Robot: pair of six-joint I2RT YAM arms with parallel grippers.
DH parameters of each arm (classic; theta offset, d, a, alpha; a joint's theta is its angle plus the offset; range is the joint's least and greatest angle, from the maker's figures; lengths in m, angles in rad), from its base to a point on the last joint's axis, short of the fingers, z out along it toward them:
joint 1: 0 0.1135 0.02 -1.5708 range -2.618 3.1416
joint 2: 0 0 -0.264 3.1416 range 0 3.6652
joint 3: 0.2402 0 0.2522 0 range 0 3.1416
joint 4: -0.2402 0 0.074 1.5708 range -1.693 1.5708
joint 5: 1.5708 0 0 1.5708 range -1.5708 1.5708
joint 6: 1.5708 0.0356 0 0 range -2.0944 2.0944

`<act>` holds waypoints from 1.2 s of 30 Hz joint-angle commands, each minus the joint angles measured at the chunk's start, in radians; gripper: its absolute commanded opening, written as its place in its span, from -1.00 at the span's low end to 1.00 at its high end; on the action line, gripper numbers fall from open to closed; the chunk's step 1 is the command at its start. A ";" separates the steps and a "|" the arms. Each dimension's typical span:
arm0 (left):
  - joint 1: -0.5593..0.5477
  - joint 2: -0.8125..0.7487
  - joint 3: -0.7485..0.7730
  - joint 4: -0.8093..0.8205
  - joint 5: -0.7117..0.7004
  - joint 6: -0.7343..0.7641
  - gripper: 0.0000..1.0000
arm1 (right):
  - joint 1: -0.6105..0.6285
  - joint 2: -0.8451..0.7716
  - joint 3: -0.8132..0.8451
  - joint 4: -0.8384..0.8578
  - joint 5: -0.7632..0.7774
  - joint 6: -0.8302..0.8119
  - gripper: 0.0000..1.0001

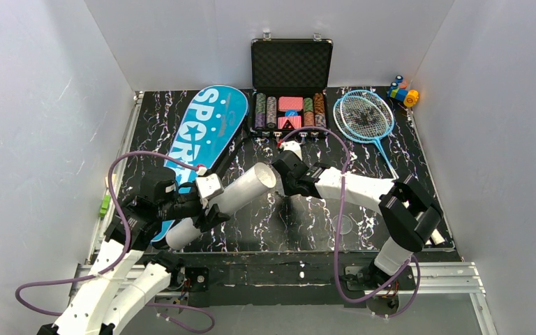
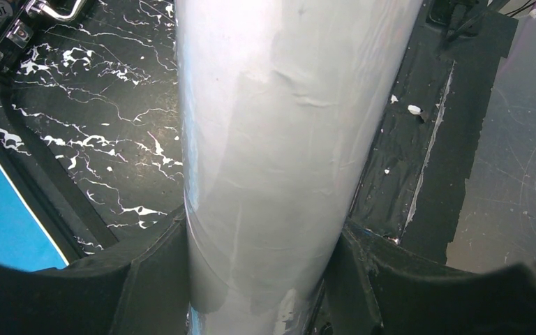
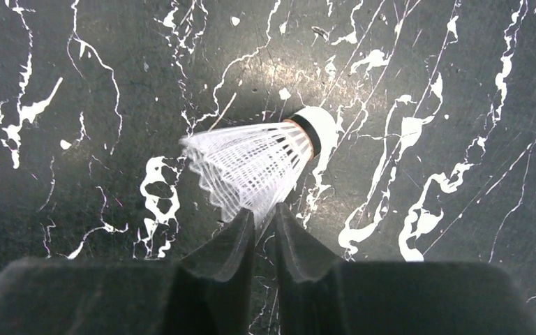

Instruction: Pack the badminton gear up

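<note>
left claw [image 1: 211, 201] clamped round white tube [image 1: 241, 188], toward its near-left end; tube tilted, mouth facing right; right claw [image 3: 262, 215] nearly closed, closing at skirt of shuttlecock [image 3: 258, 162], low over table, shuttlecock not yet inside tube; rackets [image 1: 364, 115] lying far right on table [image 1: 307, 230], well apart from blue bag [image 1: 206, 125] at far left; judged early stage: nothing packed; shuttlecock into tube first, then tube and rackets into bag
</note>
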 commanded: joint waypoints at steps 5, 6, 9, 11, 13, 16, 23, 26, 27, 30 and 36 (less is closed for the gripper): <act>0.001 -0.014 0.010 0.015 -0.019 0.024 -0.39 | 0.007 -0.042 -0.002 0.029 0.076 -0.001 -0.97; 0.001 -0.014 0.007 0.014 -0.024 0.029 -0.39 | 0.008 -0.056 0.000 0.022 0.085 -0.004 -0.97; 0.001 -0.017 0.002 0.009 -0.026 0.040 -0.39 | 0.007 -0.124 -0.001 -0.002 0.099 -0.016 -0.97; 0.001 -0.028 -0.007 0.007 -0.019 0.056 -0.40 | 0.004 -0.182 0.004 -0.032 0.104 -0.024 -0.97; 0.001 -0.048 -0.027 0.009 -0.006 0.075 -0.41 | -0.010 -0.246 0.021 -0.087 0.080 -0.019 -0.97; 0.001 -0.078 -0.063 0.023 0.007 0.080 -0.41 | -0.051 -0.364 0.031 -0.156 -0.024 -0.004 -0.97; 0.001 -0.087 -0.077 0.000 0.025 0.096 -0.42 | -0.211 -0.637 0.081 -0.364 -0.400 -0.010 -0.97; 0.001 -0.091 -0.091 -0.006 0.015 0.107 -0.44 | -0.238 -0.692 0.163 -0.452 -0.494 -0.004 -0.97; 0.002 -0.090 -0.096 -0.009 0.012 0.120 -0.45 | -0.240 -0.706 0.188 -0.470 -0.531 0.000 -0.97; 0.001 -0.105 -0.114 -0.004 0.009 0.150 -0.46 | -0.243 -0.724 0.261 -0.500 -0.659 0.025 -0.97; 0.001 -0.137 -0.125 -0.015 0.034 0.239 -0.48 | -0.242 -0.730 0.287 -0.438 -0.912 0.116 -0.97</act>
